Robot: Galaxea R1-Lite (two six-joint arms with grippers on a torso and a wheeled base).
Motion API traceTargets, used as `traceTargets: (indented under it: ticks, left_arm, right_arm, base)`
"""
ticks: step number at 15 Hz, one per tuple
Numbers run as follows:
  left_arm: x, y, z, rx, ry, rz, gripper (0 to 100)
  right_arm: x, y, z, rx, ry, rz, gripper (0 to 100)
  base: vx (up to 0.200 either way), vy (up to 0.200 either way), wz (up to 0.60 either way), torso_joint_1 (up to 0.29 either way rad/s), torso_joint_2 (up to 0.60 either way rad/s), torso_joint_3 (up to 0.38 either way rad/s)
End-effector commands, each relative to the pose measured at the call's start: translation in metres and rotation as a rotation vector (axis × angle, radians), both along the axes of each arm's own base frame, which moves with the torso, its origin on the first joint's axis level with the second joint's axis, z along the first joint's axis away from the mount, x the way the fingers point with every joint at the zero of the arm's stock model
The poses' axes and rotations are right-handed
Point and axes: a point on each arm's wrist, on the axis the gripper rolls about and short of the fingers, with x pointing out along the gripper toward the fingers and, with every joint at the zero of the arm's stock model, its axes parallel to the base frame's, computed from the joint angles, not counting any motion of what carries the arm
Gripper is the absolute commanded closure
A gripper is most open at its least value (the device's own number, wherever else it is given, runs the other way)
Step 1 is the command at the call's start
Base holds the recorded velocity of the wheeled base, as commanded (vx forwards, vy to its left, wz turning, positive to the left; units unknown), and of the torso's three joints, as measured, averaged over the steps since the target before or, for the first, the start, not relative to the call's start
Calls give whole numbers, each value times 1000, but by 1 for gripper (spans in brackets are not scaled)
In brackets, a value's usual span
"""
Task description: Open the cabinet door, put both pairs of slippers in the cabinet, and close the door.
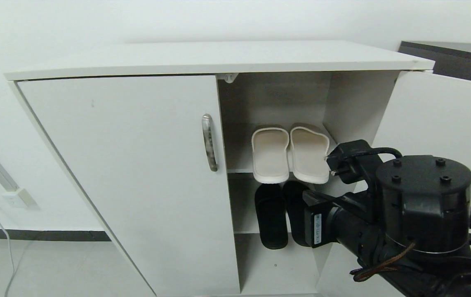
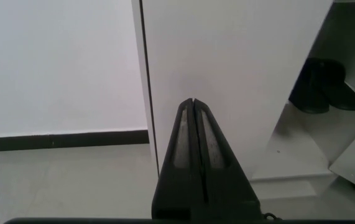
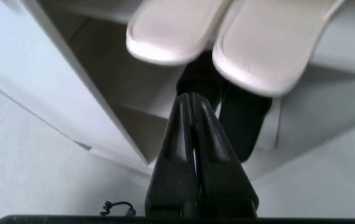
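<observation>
slippers: white pair (image 1: 289, 154) on upper shelf of cabinet (image 1: 219, 57), black pair (image 1: 279, 214) below, both stowed | right door (image 1: 437, 123) open, so closing is what's left, I judge | right tool (image 3: 193, 98) together, empty, before cabinet opening | left tool (image 2: 193, 101) together, facing cabinet's left door (image 1: 124, 165)

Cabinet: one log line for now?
white slippers: upper shelf; black slippers: shelf below; right door: open; left claw: shut; right claw: shut

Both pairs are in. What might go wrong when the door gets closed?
The white slippers overhang their shelf edge, so the closing door may jam on them or push them askew. The right arm sits in front of the opening beside the door and would likely block its swing unless withdrawn first.
</observation>
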Motion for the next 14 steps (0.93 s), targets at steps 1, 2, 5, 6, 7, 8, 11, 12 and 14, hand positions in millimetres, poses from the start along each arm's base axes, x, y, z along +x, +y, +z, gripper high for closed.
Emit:
traceTargets:
  ticks: [1, 2, 5, 6, 7, 8, 11, 12, 14]
  left_arm:
    - [0, 0, 0, 0, 1, 0, 100]
    - [0, 0, 0, 0, 1, 0, 100]
    - [0, 0, 0, 0, 1, 0, 100]
    - [0, 0, 0, 0, 1, 0, 100]
    - [0, 0, 0, 0, 1, 0, 100]
    - [0, 0, 0, 0, 1, 0, 100]
    - [0, 0, 0, -1, 1, 0, 100]
    - [0, 0, 0, 0, 1, 0, 100]
    - [0, 0, 0, 0, 1, 0, 100]
  right_arm:
    - [0, 1, -2, -6, 3, 0, 100]
    - [0, 1, -2, -6, 3, 0, 100]
    - [1, 1, -5, -12, 9, 0, 100]
    - [1, 1, -5, -15, 11, 0, 100]
    - [1, 1, -5, -15, 11, 0, 100]
    - [1, 2, -7, -17, 14, 0, 100]
    - [1, 2, -7, -17, 16, 2, 100]
    - [1, 2, -7, -16, 16, 0, 100]
    - [0, 0, -8, -17, 17, 2, 100]
  base:
    - [-200, 0, 0, -2, 2, 7]
    - [-200, 0, 0, 2, -2, 2]
    - [-200, 0, 0, -1, 1, -1]
    - [-200, 0, 0, -2, 2, 2]
    - [-200, 0, 0, -2, 2, -7]
    - [-200, 0, 0, 7, 2, 2]
    - [-200, 0, 0, 7, 1, 2]
    - [-200, 0, 0, 2, 7, -2]
    - [-200, 0, 0, 7, 0, 0]
